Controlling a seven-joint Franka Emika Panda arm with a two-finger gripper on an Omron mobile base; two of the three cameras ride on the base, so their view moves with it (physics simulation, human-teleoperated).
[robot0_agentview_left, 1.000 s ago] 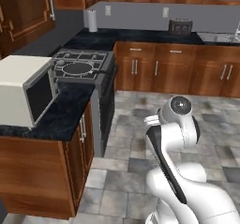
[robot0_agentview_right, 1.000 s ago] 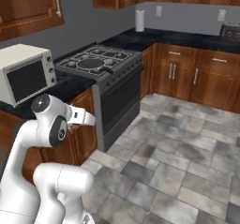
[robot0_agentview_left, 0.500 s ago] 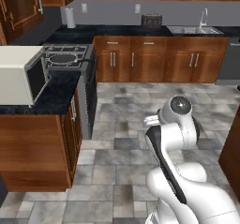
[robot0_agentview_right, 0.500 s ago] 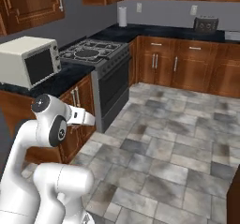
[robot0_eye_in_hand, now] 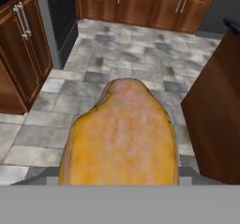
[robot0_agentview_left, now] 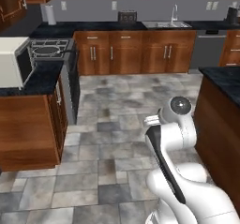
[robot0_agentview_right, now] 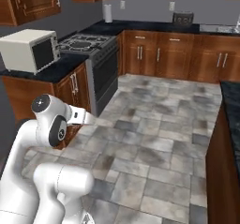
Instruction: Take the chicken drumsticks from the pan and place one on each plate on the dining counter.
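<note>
The golden-tan drumstick [robot0_eye_in_hand: 123,136] sits in the claw, whose jaws are closed across its width, above the tiled floor [robot0_eye_in_hand: 112,68]. Carry it level while the base turns toward the dining tabletop [robot0_agentview_left: 224,80] at right. Avoid sudden swings; release only above a plate.

No readable txt anywhere. Microwave [robot0_agentview_right: 29,49] front blank, no brand/digits. Toaster [robot0_agentview_left: 127,17], cabinets [robot0_agentview_left: 140,52], stove [robot0_agentview_right: 86,42]: no labels/signs legible. Too low-res for fine print.
</note>
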